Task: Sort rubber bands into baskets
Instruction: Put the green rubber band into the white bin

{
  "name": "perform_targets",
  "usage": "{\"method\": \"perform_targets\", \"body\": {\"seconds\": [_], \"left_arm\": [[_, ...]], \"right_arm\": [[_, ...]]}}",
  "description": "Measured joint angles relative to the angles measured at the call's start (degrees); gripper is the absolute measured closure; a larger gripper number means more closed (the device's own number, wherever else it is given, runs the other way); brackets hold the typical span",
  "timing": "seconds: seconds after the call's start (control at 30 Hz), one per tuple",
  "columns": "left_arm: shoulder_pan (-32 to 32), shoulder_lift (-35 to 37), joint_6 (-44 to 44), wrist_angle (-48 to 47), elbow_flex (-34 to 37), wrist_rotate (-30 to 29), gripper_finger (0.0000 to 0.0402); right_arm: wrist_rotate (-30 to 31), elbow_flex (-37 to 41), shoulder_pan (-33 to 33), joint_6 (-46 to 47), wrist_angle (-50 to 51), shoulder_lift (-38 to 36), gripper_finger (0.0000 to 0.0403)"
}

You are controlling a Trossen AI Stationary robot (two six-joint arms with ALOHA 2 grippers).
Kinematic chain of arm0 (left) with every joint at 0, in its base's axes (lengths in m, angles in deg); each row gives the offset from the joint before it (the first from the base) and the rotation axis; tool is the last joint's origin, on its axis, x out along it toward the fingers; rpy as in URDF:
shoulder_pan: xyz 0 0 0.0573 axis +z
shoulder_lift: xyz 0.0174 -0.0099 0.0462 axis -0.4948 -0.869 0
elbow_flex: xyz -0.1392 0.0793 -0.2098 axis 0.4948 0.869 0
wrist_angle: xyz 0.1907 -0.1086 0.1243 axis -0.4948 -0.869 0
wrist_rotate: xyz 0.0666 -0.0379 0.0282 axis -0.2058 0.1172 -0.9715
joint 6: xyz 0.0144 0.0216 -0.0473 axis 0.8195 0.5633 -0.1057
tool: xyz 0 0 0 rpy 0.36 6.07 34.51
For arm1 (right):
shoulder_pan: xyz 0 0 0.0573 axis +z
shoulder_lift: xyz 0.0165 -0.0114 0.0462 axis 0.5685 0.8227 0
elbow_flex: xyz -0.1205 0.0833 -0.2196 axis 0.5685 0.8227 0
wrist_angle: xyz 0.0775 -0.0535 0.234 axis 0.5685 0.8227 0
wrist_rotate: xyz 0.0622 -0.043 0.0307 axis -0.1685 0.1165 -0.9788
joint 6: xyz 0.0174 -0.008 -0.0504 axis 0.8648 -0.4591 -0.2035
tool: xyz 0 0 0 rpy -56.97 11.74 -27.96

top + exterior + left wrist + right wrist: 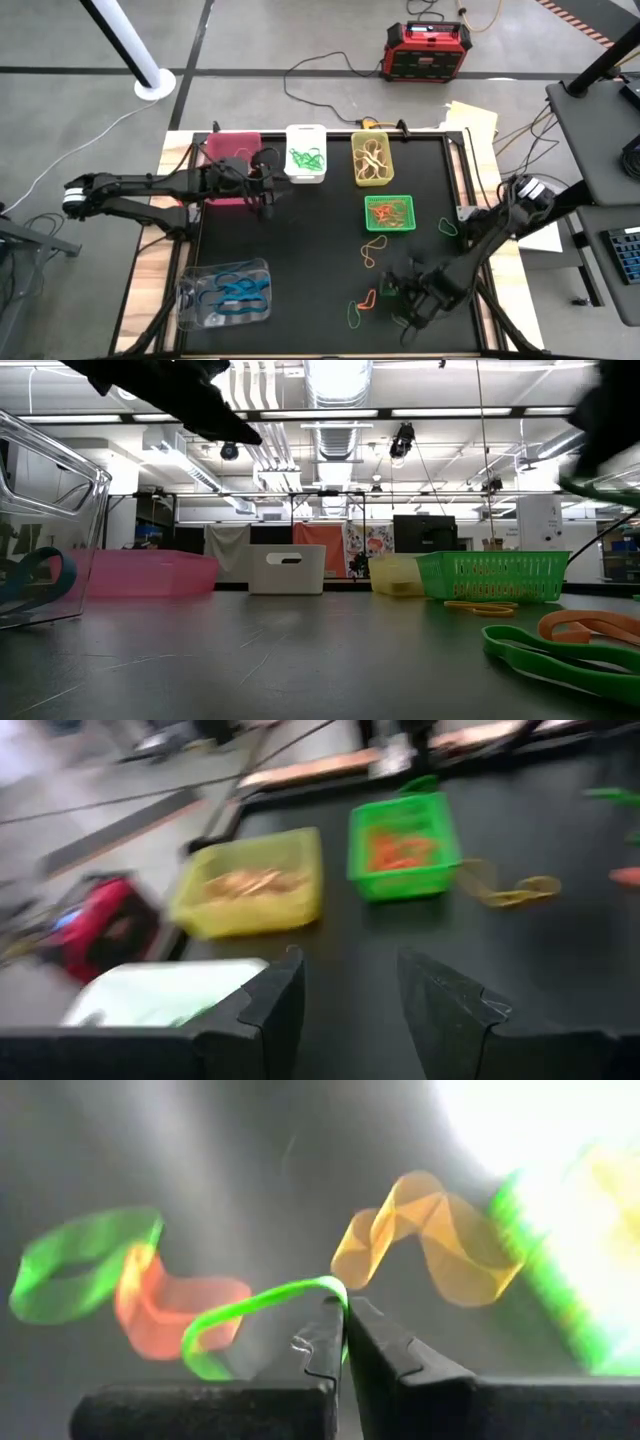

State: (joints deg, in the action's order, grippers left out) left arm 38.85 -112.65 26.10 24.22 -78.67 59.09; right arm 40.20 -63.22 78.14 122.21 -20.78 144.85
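Observation:
My right gripper (343,1325) is shut on a green rubber band (250,1308), raised over the table's near right part (392,288). Below it lie a green band (80,1260), an orange band (170,1305) and a yellow band (430,1240). My left gripper (345,990) is open and empty, above the table between the pink basket (232,155) and the white basket (306,152). The yellow-green basket (371,160), the green mesh basket (390,212) and the clear basket (225,292) hold bands. My right gripper pinches the green band by one bend of its loop (335,1288) between the tips of its two fingers. The rest of the loop curves out slack to one side (205,1345). In the low view a green strand (600,486) shows under the gripper, above the table.
Another green band (447,227) lies on the table's right part beside the mesh basket. A red-black box (428,50) and cables lie on the floor beyond the far edge. The table's middle is bare black mat (300,240).

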Motion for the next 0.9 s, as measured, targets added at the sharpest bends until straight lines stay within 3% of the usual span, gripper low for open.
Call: {"method": "perform_targets", "body": {"seconds": [0.13, 0.33, 0.53, 0.7, 0.77, 0.9], "left_arm": [[-0.02, -1.53, 0.07, 3.40, 0.00, 8.77, 0.0258], [-0.02, -5.76, -1.49, 9.05, 0.00, 14.19, 0.0258], [-0.02, -10.38, -4.44, 12.01, 0.00, 14.36, 0.0258], [-0.02, -13.06, -5.32, 14.12, -0.01, 14.44, 0.0258], [-0.02, -13.55, -5.71, 14.24, -0.01, 14.84, 0.0258], [0.02, -15.24, -5.99, 15.92, 0.00, 22.91, 0.0258]], "right_arm": [[13.61, 0.00, -3.68, -11.49, -3.19, -4.24, 0.0394], [20.39, 0.35, -10.94, -37.00, -13.14, -6.19, 0.0394], [19.43, 5.98, -19.55, -60.30, -36.21, -5.88, 0.0394], [9.09, 14.19, -24.80, -71.97, -60.89, -5.86, 0.0394], [8.39, 17.45, -25.79, -74.56, -69.48, -5.86, 0.0394], [8.46, 22.09, -27.17, -80.34, -83.99, -5.78, 0.0394]]}}
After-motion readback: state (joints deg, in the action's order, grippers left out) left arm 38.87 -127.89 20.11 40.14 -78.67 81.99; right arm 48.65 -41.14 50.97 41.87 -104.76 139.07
